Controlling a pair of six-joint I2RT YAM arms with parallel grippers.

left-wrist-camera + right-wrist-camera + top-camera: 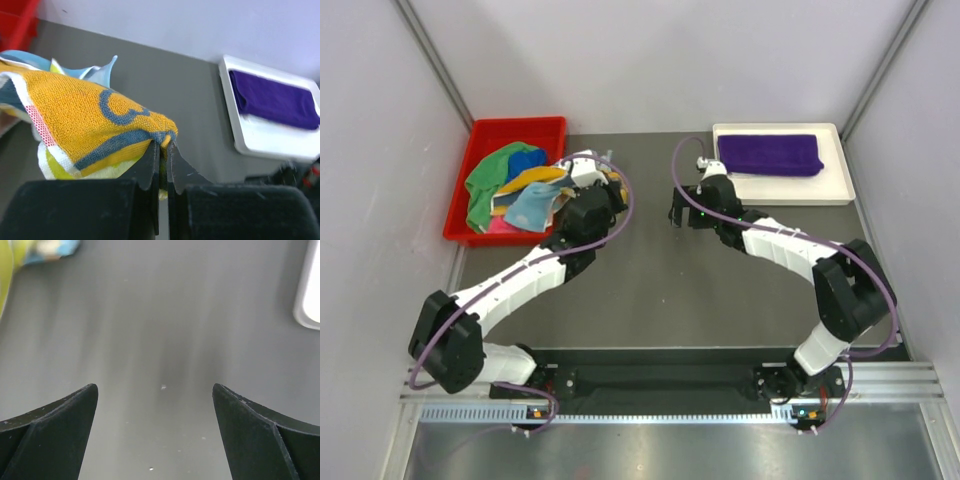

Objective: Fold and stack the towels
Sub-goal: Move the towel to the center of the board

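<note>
Grey surface (pixel 660 290). Red bin (pixel 485 130) far left, holding a heap of towels (pixel 492 185). White tray (pixel 835 190) far right, purple towel (pixel 770 155) folded inside. Left gripper (pixel 162 150): jaws pinched on a corner of the orange-teal towel (pixel 85 125), at the bin's right edge. Right gripper (pixel 154 390): jaws wide apart, holding nothing, over bare surface.

setting: robotics lab test cell | evidence: bare panel walls (pixel 650 60), aluminium mounting rail (pixel 660 413), dark worktable (pixel 660 290)
</note>
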